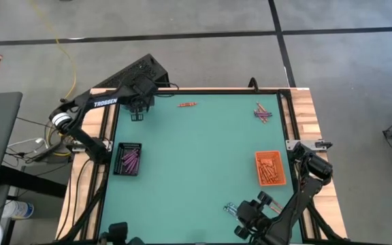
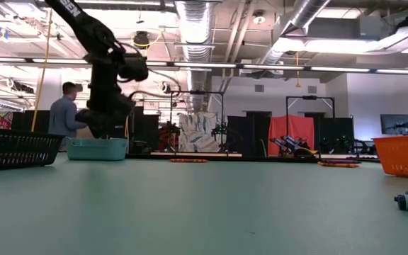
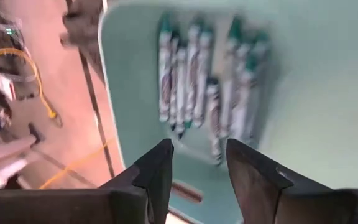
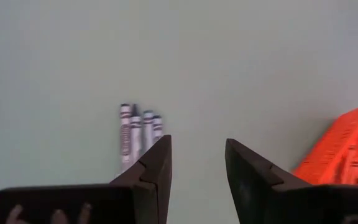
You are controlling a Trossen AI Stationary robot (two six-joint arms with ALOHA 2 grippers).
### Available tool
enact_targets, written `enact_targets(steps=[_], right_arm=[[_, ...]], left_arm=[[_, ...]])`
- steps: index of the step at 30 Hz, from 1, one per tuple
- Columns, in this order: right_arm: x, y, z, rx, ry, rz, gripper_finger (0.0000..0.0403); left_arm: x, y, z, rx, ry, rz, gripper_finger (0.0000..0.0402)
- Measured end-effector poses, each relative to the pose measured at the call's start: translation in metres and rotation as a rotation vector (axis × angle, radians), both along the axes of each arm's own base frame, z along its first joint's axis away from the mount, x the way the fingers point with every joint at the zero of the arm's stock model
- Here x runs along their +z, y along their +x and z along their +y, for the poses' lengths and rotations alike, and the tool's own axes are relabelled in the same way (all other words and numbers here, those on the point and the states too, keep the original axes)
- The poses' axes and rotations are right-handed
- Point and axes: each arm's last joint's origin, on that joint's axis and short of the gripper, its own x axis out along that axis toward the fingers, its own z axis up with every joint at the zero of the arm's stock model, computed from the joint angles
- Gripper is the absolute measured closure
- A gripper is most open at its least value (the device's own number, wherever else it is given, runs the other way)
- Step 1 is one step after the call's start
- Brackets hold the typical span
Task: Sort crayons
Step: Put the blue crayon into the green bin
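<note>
Teal tray [image 1: 137, 114]: high view, largely covered by the left gripper [image 1: 137, 109]; contents not visible there.
Teal-tipped crayons [image 3: 204, 81]: left wrist view, blurred; count and labels unreadable.
Orange tray [image 4: 347, 152]: right wrist view, cut off by the picture's edge; low view, likewise cut at the edge.
Black tray [image 2: 16, 149]: low view, cut off at the edge; contents hidden behind its mesh wall.
Pale crayons [image 4: 138, 134]: right wrist view, lower ends hidden behind the right arm's own finger [image 4: 157, 171].
Crayons at the far tabletop edge [image 2: 188, 161]: low view, too small to count.
Person [image 2: 64, 113]: low view, lower body hidden behind the tabletop things.
</note>
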Motion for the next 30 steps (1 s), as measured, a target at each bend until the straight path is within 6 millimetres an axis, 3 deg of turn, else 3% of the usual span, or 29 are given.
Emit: enact_targets(steps=[7,17,30], right_arm=[[-0.005,0.001,0.004,-0.010,0.077,0.019,0.0262],[-0.043,0.000,0.001,0.011,0.134,0.058,0.0262],[-0.053,0.000,-0.004,0.015,0.101,0.086,0.0262]], left_arm=[[0.032,0.015,-0.038,-0.085,0.007,-0.218,0.0260],[0.080,0.029,-0.121,-0.263,-0.199,-0.680,0.0260],[0.090,0.053,-0.227,-0.522,-0.430,-0.862,0.0260]])
